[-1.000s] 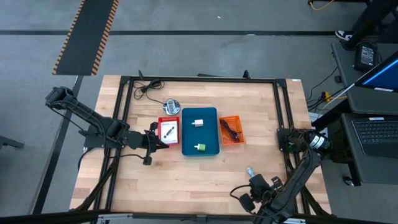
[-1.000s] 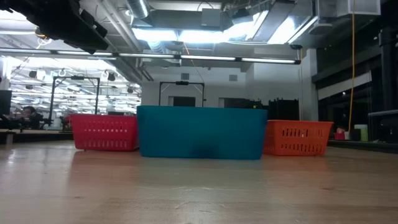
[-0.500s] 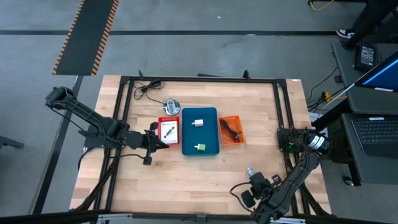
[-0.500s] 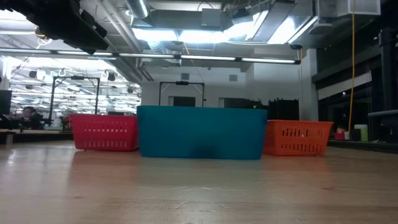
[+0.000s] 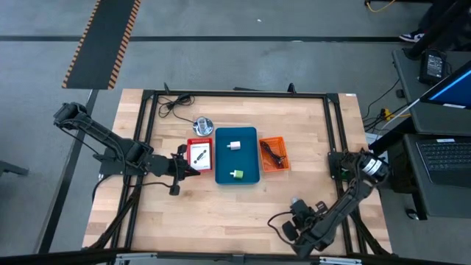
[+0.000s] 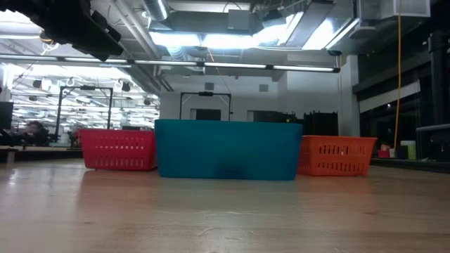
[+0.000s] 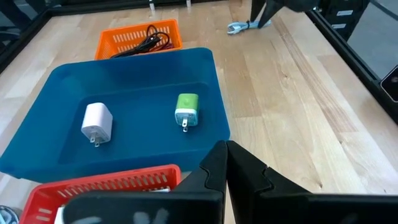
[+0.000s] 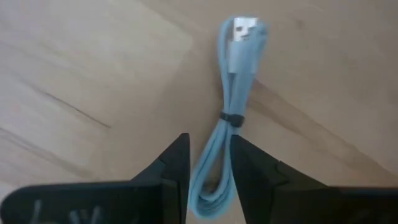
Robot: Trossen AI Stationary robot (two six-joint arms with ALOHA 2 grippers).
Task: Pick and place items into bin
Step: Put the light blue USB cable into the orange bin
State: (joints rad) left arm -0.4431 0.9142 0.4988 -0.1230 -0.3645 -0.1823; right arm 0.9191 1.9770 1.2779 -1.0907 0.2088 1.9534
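Right gripper (image 8: 208,177) is set low over the blue cable (image 8: 227,118) on the table near the front edge, fingers parted astride its loop, not yet clamped; left gripper (image 7: 225,163) is shut, parked beside the red bin (image 5: 199,154); chargers are seen in the blue bin (image 5: 237,156), black cable in the orange bin (image 5: 273,154); judged nearly done, blue cable left.

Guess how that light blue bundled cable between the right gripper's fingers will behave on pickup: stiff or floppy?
Probably floppy: the light blue cable is thin, folded into a long loop bundle. A small tie at mid-length should keep the strands together, so it likely lifts as one piece, ends drooping. Looks light. The right gripper straddles one end, so the connector end may swing.
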